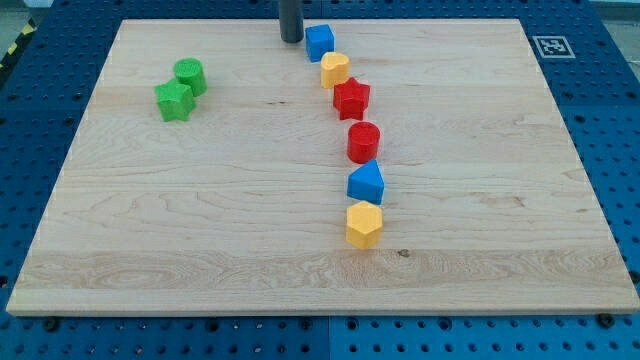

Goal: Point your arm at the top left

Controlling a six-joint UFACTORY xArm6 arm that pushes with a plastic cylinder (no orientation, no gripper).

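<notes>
**Tip sitting at the top edge, with the top left corner lying off to its left**

Resting near the board's top edge, about mid-width, my tip is touching the board and pressing on no block; being a bare rod, it is grasping nothing and has nothing to open or close.

Going by size, the board is stretching away below and to both sides of my tip. Its top left corner, the task's target, is lying well to the view's left of my tip at about the same height, with bare wood between.

A line of six blocks is running down from just right of my tip: the blue cube is sitting just beside it, apart by a narrow gap, then the yellow block, red star, red cylinder, blue block and yellow hexagon, each farther below.

Off to the lower left, well apart from my tip, the green cylinder and green star are touching each other.

As I judge it, the risk is lying in drift: any swing rightward would be nudging the blue cube, and a leftward path dipping too low would be clipping the green pair. Overshooting could be carrying my tip past the board's edge.
</notes>
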